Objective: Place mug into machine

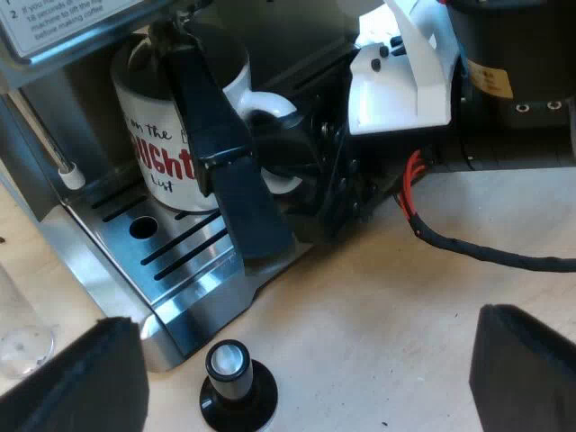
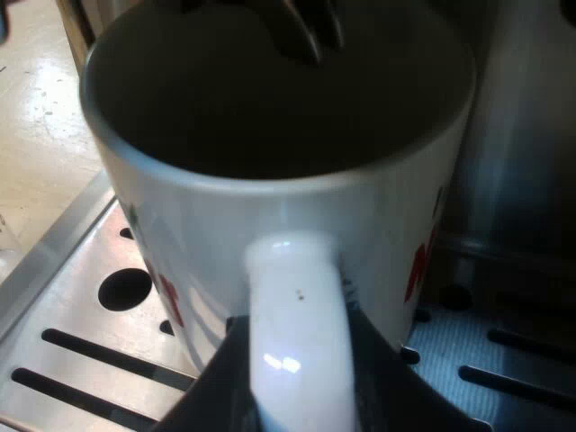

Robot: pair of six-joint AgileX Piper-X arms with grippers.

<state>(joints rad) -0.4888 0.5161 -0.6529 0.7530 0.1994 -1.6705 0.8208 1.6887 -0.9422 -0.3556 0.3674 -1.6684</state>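
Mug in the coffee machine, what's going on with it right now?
The right tool is shut on the handle of the white mug, with the mug over the machine's drip tray. Whether it rests there yet is unclear. The left tool hangs open above the table, near a black-knobbed tamper.

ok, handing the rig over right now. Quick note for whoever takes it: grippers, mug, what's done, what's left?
Left gripper: open, holding nothing, over the table near the tamper.
Right gripper: shut on the mug by its handle.
Mug: upright on the espresso machine's drip tray, under the spout. It looks set down, but I cannot confirm that the base touches.
Done: mug is in place in the machine.
Left: open the right gripper and probably back it straight off the handle so the mug does not tip.
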